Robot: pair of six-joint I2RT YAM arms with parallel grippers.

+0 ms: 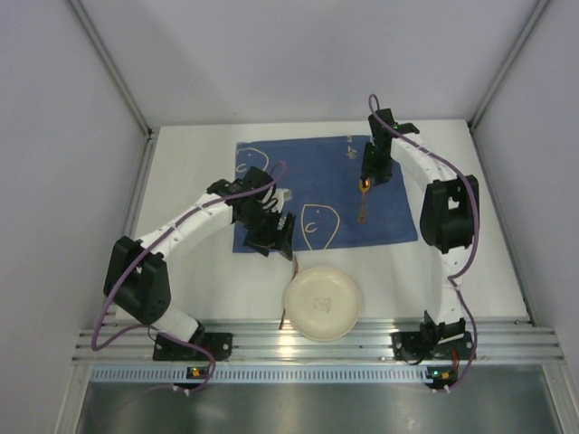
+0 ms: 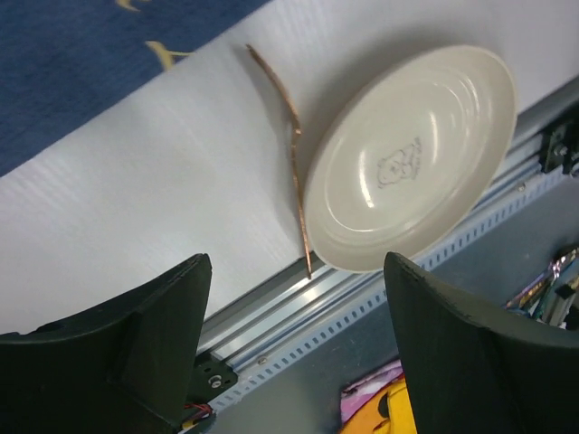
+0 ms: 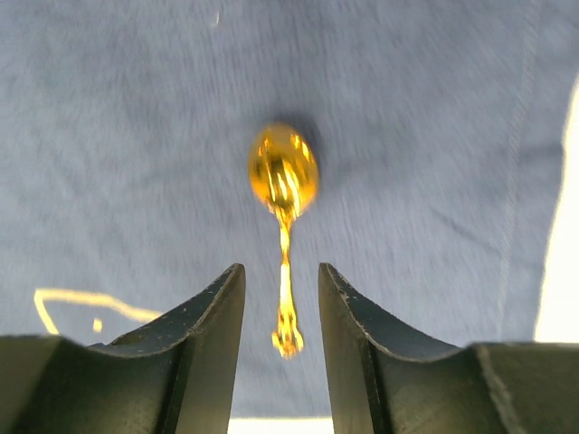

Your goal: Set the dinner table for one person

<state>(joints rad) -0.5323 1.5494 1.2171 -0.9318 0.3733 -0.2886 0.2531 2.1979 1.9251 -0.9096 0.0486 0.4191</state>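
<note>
A blue cloth (image 1: 326,176) lay spread flat, marked with white fish outlines (image 1: 318,224). On its right half rested a gold spoon (image 3: 283,176), bowl towards the far side, the handle running straight away from it. Near the cloth's front edge, and clear of it, sat a round cream plate (image 1: 323,303) with a small emblem at its centre. One slender copper-coloured utensil (image 2: 297,172) lay close against the plate's left rim; whether it touched the rim could not be confirmed. Plain grey wall panels (image 1: 54,136) enclosed the area on three sides, and a brushed metal sheet (image 1: 308,407) ran along the front.
</note>
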